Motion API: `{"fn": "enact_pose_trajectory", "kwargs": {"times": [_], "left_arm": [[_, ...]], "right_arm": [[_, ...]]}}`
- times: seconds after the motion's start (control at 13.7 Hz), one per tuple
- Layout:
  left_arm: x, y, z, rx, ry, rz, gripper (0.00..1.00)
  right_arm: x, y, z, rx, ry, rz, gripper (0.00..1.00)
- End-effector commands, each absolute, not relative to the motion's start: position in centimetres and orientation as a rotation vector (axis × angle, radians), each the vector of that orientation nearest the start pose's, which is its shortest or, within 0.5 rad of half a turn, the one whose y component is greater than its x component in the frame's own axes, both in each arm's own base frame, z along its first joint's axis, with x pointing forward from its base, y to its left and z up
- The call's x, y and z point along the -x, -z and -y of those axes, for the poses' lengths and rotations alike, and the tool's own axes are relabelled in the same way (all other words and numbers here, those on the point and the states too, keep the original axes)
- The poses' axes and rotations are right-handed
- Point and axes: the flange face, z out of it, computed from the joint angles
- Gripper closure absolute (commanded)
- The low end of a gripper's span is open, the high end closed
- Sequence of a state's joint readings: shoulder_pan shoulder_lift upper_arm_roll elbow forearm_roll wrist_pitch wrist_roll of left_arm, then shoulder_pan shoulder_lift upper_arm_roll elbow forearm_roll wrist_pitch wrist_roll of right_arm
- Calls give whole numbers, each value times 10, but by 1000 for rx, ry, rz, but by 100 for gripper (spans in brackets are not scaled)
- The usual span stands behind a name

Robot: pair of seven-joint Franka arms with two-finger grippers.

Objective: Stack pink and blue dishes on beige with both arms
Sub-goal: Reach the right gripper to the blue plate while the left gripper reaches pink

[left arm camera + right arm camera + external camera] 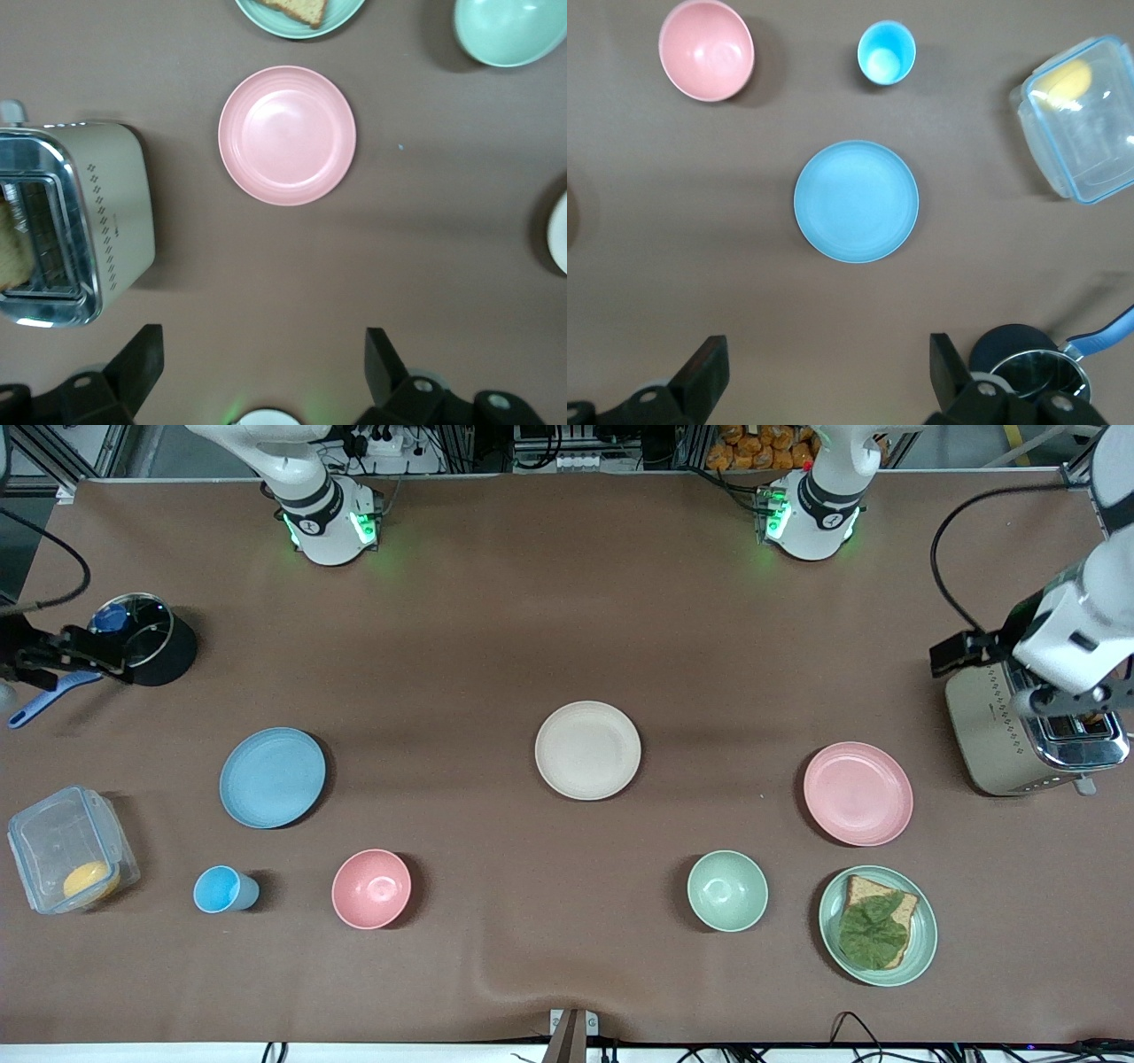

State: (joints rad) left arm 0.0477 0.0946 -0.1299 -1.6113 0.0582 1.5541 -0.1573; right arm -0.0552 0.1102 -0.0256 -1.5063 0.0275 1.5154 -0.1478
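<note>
The cream-beige plate (587, 749) lies bare at the table's middle. Toward the right arm's end of the table lies the light blue plate (272, 777) (856, 201). The pale pink plate (858, 793) (287, 135) lies toward the left arm's end, beside the toaster. My left gripper (263, 354) hangs open and empty over the table by the toaster, apart from the pink plate. Open and empty too, my right gripper (828, 363) hangs by the black pot, apart from the blue plate.
A toaster (1028, 731) stands at the left arm's end. A mint bowl (727, 890) and a mint plate with a sandwich (877, 926) sit nearer the camera than the pink plate. A pink bowl (371, 888), blue cup (221, 889), lidded container (66, 859) and black pot (151, 646) surround the blue plate.
</note>
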Motion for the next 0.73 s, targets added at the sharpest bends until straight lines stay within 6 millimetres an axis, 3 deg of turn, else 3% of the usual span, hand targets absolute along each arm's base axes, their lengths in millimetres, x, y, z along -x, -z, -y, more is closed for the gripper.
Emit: {"fn": "enact_pose_trajectory", "kwargs": {"times": [0.0, 0.15, 0.22, 0.29, 0.36, 0.66], "left_arm": [[-574, -486, 10, 3103, -168, 146, 0], [-570, -436, -4, 3100, -125, 171, 0], [-566, -409, -17, 3105, -90, 197, 0], [-564, -380, -26, 3110, -67, 217, 0], [-564, -354, -29, 3115, -59, 225, 0], [-573, -270, -62, 3132, -80, 315, 0]], "right_arm": [[-596, -554, 46, 3090, -231, 82, 0], [-613, -497, 63, 3063, -369, 32, 0], [-615, -485, 82, 3054, -395, 6, 0], [-613, -462, 104, 3022, -451, -55, 0], [-611, -428, 110, 3000, -527, -74, 0], [-594, -316, 142, 2994, -476, -77, 0]]}}
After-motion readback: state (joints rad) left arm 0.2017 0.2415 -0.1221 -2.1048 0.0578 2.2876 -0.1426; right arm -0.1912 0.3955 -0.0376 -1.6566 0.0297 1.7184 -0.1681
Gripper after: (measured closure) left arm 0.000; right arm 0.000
